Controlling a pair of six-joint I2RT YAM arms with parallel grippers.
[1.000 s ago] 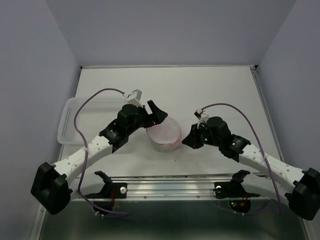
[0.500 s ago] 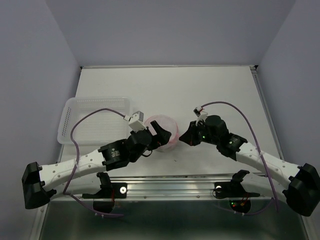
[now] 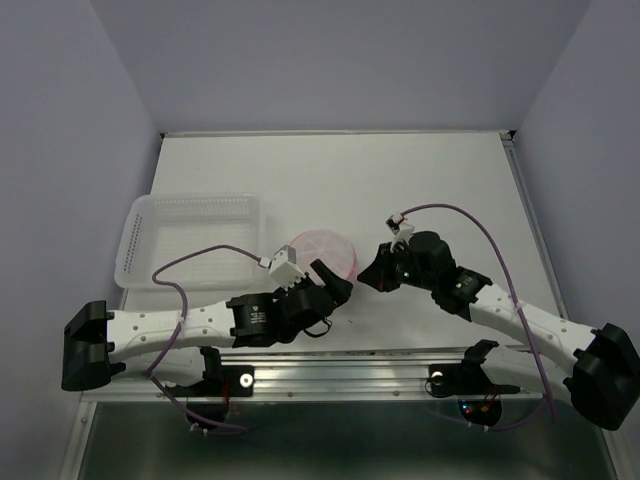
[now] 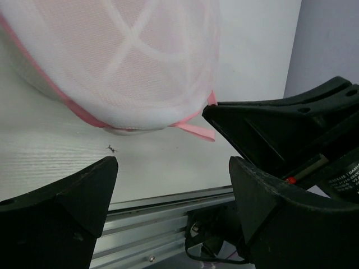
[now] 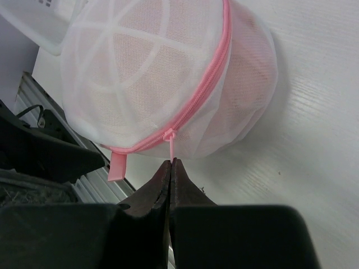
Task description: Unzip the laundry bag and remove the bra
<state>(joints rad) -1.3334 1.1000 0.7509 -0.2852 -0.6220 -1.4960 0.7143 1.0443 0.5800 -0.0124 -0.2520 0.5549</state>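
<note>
The laundry bag (image 3: 322, 252), a round dome of white mesh with a pink zipper (image 5: 208, 84), lies on the table between the arms. My right gripper (image 5: 170, 165) is shut on the thin pink zipper pull (image 5: 170, 147) at the bag's near right side. My left gripper (image 4: 174, 190) stands open just in front of the bag (image 4: 123, 61), nothing between its fingers (image 4: 84, 196), close to the pink end tab (image 4: 196, 130). In the top view the left gripper (image 3: 335, 285) and the right gripper (image 3: 375, 272) flank the bag's front. The bra is hidden; only a pinkish tint shows through the mesh.
A white plastic basket (image 3: 190, 240) stands left of the bag, its corner (image 5: 33, 22) also in the right wrist view. The metal rail (image 3: 350, 365) runs along the table's near edge, right under the left gripper. The right gripper's black body (image 4: 291, 129) sits close beside the left fingers.
The left arm swung from behind and left of the bag down to its near side, low by the rail. The bag shifted slightly away. The right gripper stayed shut on the pull.
</note>
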